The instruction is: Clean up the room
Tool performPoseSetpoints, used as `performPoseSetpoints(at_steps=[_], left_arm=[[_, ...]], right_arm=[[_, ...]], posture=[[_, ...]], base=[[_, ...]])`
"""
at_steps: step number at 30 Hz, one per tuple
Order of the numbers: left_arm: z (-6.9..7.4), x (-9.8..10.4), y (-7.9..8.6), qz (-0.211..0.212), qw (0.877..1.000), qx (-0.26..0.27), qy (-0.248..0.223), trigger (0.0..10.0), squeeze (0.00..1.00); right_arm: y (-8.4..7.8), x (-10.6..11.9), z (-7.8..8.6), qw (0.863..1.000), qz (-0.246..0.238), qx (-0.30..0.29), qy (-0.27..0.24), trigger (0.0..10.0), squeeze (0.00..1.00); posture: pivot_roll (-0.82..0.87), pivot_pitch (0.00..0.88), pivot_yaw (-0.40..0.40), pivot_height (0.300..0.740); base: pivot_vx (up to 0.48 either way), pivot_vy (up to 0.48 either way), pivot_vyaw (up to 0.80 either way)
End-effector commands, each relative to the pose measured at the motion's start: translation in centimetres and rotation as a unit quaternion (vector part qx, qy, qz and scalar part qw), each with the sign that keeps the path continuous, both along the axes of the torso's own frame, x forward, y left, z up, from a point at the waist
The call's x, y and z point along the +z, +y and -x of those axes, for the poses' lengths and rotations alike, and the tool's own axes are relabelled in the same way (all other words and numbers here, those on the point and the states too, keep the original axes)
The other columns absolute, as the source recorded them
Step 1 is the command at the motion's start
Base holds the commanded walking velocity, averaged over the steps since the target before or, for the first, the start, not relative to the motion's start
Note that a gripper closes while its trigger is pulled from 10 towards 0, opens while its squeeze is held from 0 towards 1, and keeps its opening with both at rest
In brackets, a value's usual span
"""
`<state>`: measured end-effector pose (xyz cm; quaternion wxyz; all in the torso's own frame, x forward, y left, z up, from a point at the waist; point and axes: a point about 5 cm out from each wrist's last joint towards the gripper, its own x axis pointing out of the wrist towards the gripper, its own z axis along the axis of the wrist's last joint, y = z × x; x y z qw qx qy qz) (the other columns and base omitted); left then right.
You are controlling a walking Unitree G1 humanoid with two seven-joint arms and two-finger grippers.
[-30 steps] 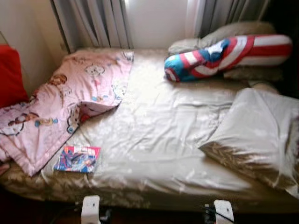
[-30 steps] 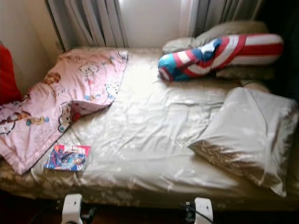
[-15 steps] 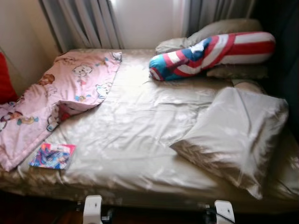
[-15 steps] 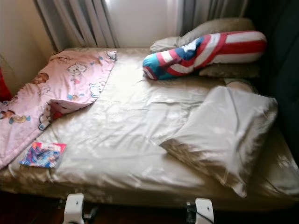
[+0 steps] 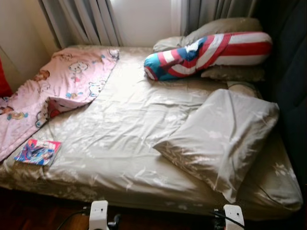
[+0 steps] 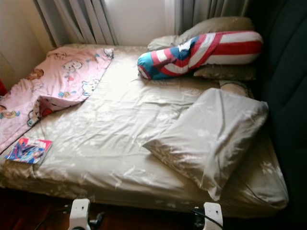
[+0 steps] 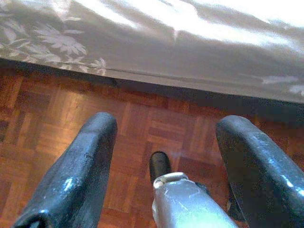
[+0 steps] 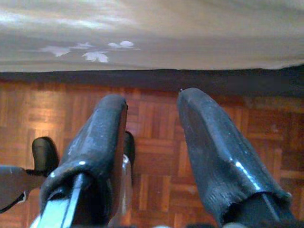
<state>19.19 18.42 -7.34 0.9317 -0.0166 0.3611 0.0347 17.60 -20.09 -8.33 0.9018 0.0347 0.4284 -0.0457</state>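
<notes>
From the left eye view you are looking down on a bed [image 5: 120,158] in a beige sheet. A beige pillow [image 5: 220,139] is lying askew toward its right side, a red, white and blue striped bolster [image 5: 206,52] is resting at the head, and a pink cartoon blanket [image 5: 57,91] is draping over the left side. A small colourful book [image 5: 37,152] is sitting near the front left corner.

In the left wrist view your left gripper [image 7: 166,137] is hanging over the parquet floor [image 7: 57,118] beside the bed's edge, fingers spread wide and holding nothing.

In the right wrist view your right gripper [image 8: 152,118] is also hanging above the floor, fingers parted narrowly and empty.
</notes>
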Motion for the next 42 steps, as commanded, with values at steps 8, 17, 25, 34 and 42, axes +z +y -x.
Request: performPoseSetpoints(at_steps=[8, 17, 25, 34, 42], left_arm=[[0.51, -0.27, 0.45, 0.001, 1.0, 0.019, 0.011, 10.0, 0.0], [0.38, -0.24, 0.38, 0.0, 1.0, 0.016, 0.013, 10.0, 0.0], [0.19, -0.17, 0.25, 0.001, 1.0, 0.015, 0.011, 10.0, 0.0], [0.55, -0.33, 0.47, 0.0, 1.0, 0.017, 0.017, 10.0, 0.0], [0.54, -0.35, 0.32, 0.002, 1.0, 0.018, 0.016, 10.0, 0.0]], right_arm=[[0.09, -0.31, 0.57, 1.0, -0.002, 0.004, 0.014, 10.0, 0.0], [0.12, -0.27, 0.47, 1.0, -0.003, 0.006, 0.014, 10.0, 0.0], [0.12, -0.19, 0.37, 1.0, -0.004, 0.004, 0.007, 10.0, 0.0], [0.13, -0.19, 0.34, 1.0, -0.005, 0.005, 0.007, 10.0, 0.0], [0.09, -0.19, 0.34, 1.0, -0.003, 0.006, 0.009, 10.0, 0.0]], posture=[[-0.11, 0.115, 0.029, 0.74], [-0.11, 0.12, 0.03, 0.74], [-0.11, 0.12, 0.029, 0.74], [-0.11, 0.121, 0.029, 0.74], [-0.11, 0.119, 0.027, 0.74]], base=[[0.0, 0.0, -0.75], [0.0, 0.0, -0.75], [0.0, 0.0, -0.55], [0.129, 0.0, 0.0], [0.298, 0.0, -0.6]])
